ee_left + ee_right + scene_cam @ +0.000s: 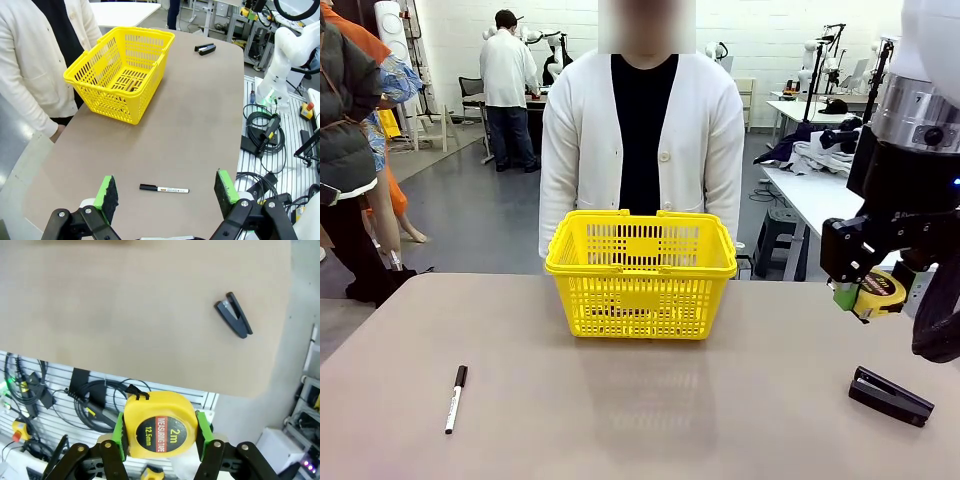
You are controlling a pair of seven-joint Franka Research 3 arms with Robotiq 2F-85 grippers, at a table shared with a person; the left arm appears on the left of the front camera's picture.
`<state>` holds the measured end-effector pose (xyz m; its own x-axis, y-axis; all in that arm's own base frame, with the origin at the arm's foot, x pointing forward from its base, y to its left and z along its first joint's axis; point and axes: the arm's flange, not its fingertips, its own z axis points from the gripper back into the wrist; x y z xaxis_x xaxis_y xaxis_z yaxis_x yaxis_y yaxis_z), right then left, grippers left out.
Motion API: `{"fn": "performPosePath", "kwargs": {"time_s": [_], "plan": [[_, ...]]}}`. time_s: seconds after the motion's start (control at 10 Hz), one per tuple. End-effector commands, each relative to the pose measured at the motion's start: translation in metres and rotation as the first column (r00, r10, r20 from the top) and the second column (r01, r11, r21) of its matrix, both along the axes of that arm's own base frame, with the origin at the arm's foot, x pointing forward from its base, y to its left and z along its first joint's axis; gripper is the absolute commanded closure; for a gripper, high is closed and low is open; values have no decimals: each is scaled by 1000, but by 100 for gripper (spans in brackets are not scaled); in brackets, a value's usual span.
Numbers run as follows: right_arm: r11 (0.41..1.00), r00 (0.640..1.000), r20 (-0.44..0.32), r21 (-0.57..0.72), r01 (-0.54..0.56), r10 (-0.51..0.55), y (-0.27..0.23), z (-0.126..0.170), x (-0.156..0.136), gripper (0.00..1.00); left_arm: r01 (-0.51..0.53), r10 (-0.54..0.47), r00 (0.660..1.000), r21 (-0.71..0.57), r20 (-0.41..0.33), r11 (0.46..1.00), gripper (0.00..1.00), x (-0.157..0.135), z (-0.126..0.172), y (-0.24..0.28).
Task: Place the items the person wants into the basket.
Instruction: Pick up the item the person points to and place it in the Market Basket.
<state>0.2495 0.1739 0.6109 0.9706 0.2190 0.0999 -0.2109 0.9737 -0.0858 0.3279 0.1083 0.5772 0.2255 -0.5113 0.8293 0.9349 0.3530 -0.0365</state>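
The table (pixel 650 410) is big and gray. The person (pixel 642 140) in a white cardigan stands at the far side, at twelve o'clock. Just in front of the person sits the yellow basket (pixel 642 272), with something dark on its floor that is hard to make out through the slots. The right claw (pixel 855 295) hangs in the air at three o'clock, off the table's edge, pinched tight on the yellow tape measure (pixel 160 424). The tape sits right between the green pads (pixel 119 434). The black stapler (pixel 890 396) lies at four o'clock. The marker (pixel 455 398) lies at eight o'clock. The left claw (pixel 167 191) is wide open off to the side of it, holding nothing.
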Motion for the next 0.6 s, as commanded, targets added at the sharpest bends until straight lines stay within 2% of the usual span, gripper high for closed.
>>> {"fn": "performPosePath", "kwargs": {"time_s": [0.0, 0.4, 0.5], "plan": [[1000, 1000, 3, 5, -3, 3, 0, 2, -3, 92, 13, -13, 1000, -17, 22, 1000, 0, 0, 0, 0], [1000, 1000, 3, 5, -3, 3, 0, 2, -3, 92, 13, -13, 1000, -17, 22, 1000, 0, 0, 0, 0], [1000, 1000, 10, 1, -1, 1, 0, 3, -3, 37, 13, -13, 1000, -17, 22, 1000, 0, 0, 0, 0]]}}
